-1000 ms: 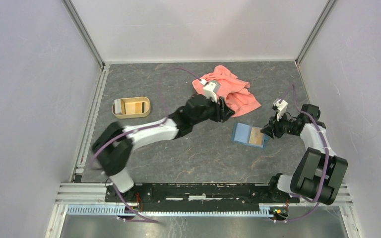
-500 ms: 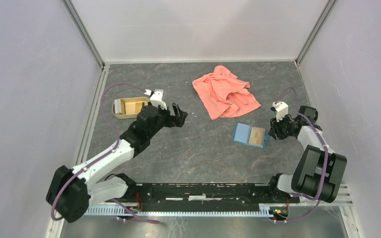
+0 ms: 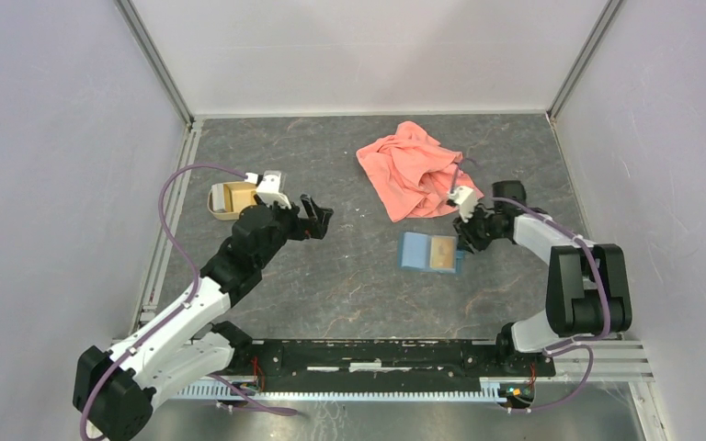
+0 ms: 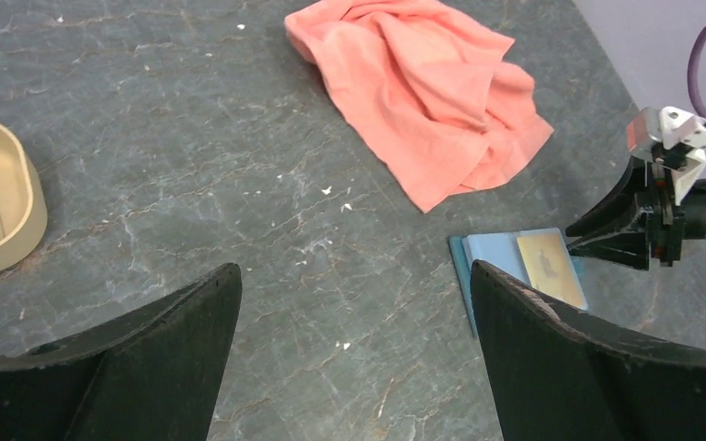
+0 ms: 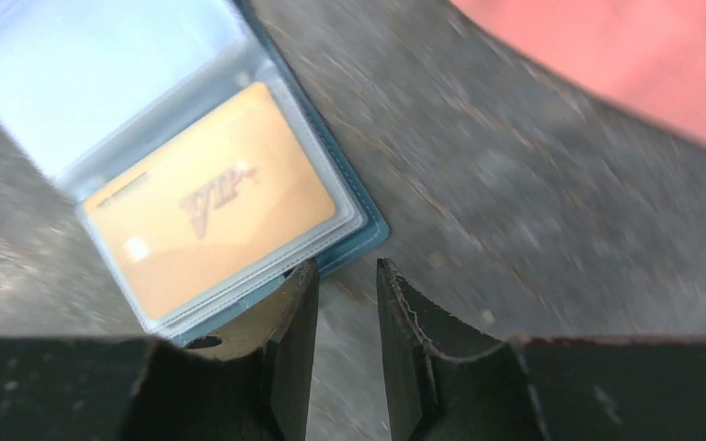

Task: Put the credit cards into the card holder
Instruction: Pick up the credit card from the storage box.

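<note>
Judged the loading partway done. Found the left arm [image 3: 198,294] stretched long from the near edge toward 1 o'clock, left end effector [image 3: 320,213] spread wide and empty over bare desk [image 3: 349,285]. Found the right arm [image 3: 575,276] folded back toward 9 o'clock, right end effector [image 5: 345,271] low, jaws narrowly parted, gripping nothing, one finger over the corner of the card holder [image 5: 101,73]. Saw that holder lying open at 4 o'clock of centre, one credit card [image 5: 207,211] already sleeved. Reckoned next on fetching from the tan tray [image 4: 28,197] at 9 o'clock, apparently holding another card. Noted the pink cloth [image 3: 418,170] farthest, at 1 o'clock.
</note>
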Controlling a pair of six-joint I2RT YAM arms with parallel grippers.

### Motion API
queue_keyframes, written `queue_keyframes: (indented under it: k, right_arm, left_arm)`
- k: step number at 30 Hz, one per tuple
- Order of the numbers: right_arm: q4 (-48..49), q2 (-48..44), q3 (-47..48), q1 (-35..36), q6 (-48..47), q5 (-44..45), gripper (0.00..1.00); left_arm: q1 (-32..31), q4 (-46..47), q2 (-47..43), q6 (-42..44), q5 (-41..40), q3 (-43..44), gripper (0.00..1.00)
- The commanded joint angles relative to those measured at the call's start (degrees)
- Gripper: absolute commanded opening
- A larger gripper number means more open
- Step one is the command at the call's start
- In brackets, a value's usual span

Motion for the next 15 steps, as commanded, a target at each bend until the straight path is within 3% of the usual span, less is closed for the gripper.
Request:
queue_keyframes:
  k: [1, 4, 7, 10, 15]
  right_arm:
    - [-2.4, 1.0, 5.3, 5.3, 0.5, -1.4, 0.36]
    - [-4.3, -1.7, 9.1, 5.0, -0.6, 5.7, 0.37]
    - [-5.6, -7.8, 12.4, 4.9, -2.9, 6.1, 0.44]
    - [-8.7, -10.9, 17.2, 4.9, -4.9, -3.5, 0.51]
    - [-7.0, -11.6, 14.2, 4.8, -5.3, -17.9, 0.57]
  left_arm:
    - [2.1, -2.2, 1.7, 0.0, -2.0, 1.3, 1.00]
    - [6.4, -6.8, 4.8, -0.2, -0.3, 5.5, 1.00]
    - [12.1, -10.3, 8.0, 0.3, 2.1, 9.8, 1.00]
    - [15.7, -14.6, 12.4, 4.6, -0.3, 15.6, 1.00]
    - [17.5, -22.6, 21.3, 15.6, -18.6, 26.3, 1.00]
